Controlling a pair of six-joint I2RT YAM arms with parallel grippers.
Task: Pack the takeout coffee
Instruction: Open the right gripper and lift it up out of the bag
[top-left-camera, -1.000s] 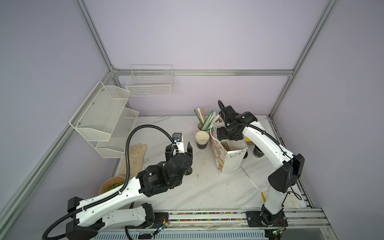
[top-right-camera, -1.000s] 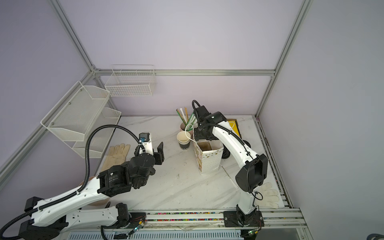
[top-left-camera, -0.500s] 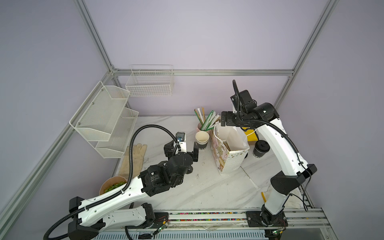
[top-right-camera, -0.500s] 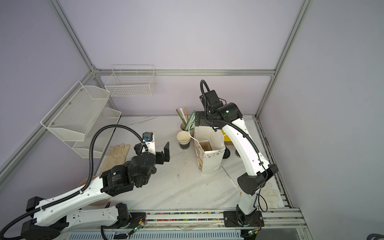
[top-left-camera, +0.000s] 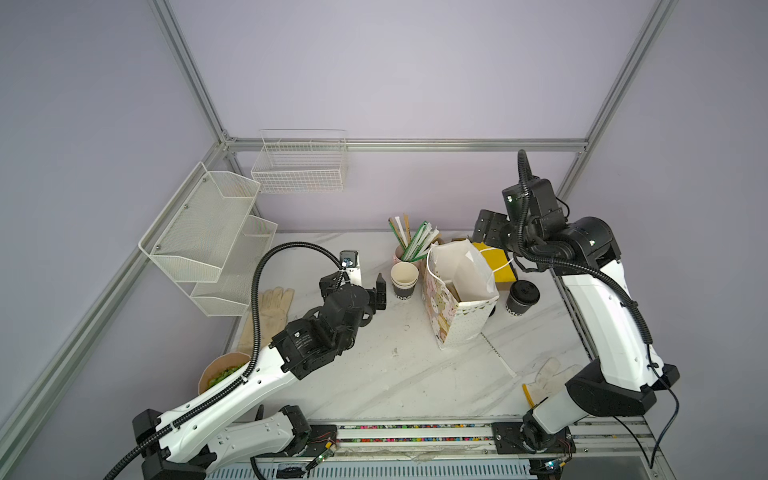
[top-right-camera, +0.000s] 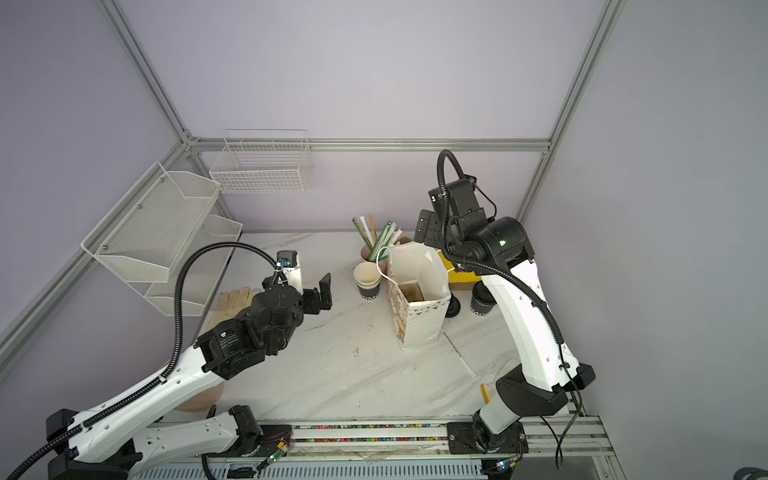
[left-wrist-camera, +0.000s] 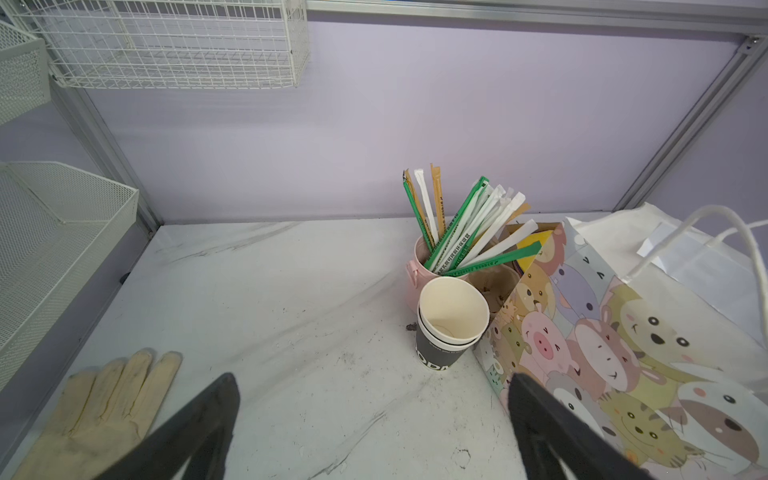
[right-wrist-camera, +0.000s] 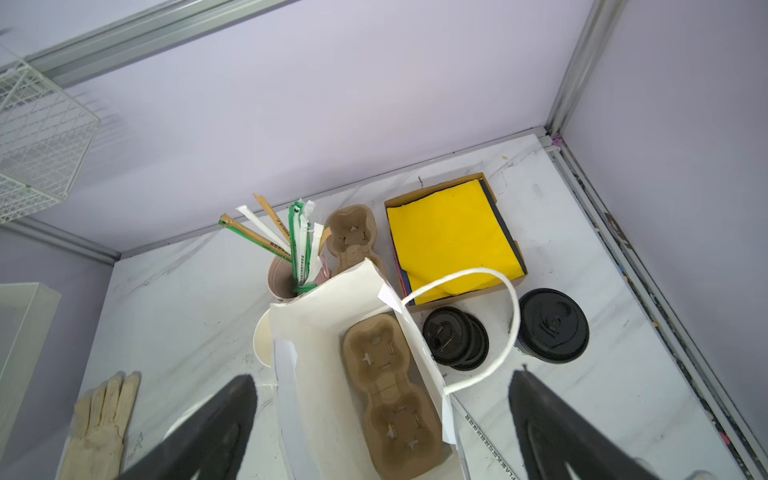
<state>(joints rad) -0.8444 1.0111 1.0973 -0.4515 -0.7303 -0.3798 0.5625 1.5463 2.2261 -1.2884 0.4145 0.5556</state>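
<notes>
white marble table in a lilac-walled, aluminium-framed cell; both grippers spread wide and empty

the scuffed table top (top-left-camera: 386, 374) has a wire basket (top-left-camera: 301, 166) on the back wall and mesh shelves (top-left-camera: 208, 232) on the left wall. the left gripper (left-wrist-camera: 372, 386) hangs high over bare table, jaws fully apart, touching nothing, facing the nested cups (left-wrist-camera: 451, 324) beside the cartoon paper bag (left-wrist-camera: 602, 332). the right gripper (right-wrist-camera: 382, 380) hovers above the bag's open mouth, jaws equally spread, gripping nothing; a cardboard cup carrier (right-wrist-camera: 390, 395) lies inside the bag. the takeout coffee (right-wrist-camera: 552, 324), black-lidded, stands upright on the table on the right arm's side of the bag, near a stack of lids (right-wrist-camera: 455, 338).
</notes>
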